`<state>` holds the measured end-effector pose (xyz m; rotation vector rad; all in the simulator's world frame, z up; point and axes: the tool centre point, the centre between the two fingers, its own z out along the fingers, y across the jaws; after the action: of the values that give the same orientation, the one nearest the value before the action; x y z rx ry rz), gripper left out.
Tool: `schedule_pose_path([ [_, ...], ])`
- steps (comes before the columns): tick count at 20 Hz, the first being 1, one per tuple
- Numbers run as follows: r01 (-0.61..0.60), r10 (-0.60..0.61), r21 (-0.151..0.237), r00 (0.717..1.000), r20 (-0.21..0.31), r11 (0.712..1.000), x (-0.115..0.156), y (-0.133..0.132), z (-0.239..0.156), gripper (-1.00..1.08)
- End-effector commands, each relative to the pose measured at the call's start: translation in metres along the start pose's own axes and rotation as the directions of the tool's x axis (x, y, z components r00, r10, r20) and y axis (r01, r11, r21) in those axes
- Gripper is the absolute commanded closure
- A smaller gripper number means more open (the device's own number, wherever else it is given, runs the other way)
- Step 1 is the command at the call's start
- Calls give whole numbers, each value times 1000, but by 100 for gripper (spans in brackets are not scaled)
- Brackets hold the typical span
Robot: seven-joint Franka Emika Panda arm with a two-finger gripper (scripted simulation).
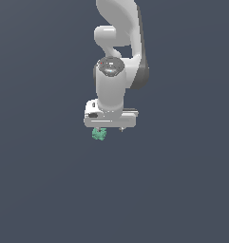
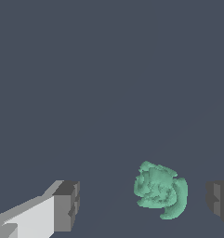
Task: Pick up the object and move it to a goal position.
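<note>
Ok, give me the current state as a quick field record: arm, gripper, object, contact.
arm: white Panda arm, reaching straight down in the exterior view
gripper: gripper open, finger pads wide apart
object: small teal-green lumpy object, lying between the fingers, nearer one pad than the other
contact: no pad touching the object in the wrist view
exterior check: object shows just below the hand, toward the exterior view's left
surface: plain dark grey ground
goal marker: none visible

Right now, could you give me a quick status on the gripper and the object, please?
Gripper open, fingers either side of object. Object between them, off-centre, touching neither. Nothing else in the way.
</note>
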<state>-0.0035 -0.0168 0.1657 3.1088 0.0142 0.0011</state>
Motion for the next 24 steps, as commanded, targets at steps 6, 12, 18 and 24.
schedule_pose_path([
  [6,-3,3,11,1000,-27,1000,7,-3,-12,-92],
  [12,-7,8,20,999,-51,1000,13,-5,-23,-92],
  [18,-19,20,21,999,-48,1000,10,-2,-18,-92],
  [24,-89,90,28,995,-34,996,-5,12,5,-92],
])
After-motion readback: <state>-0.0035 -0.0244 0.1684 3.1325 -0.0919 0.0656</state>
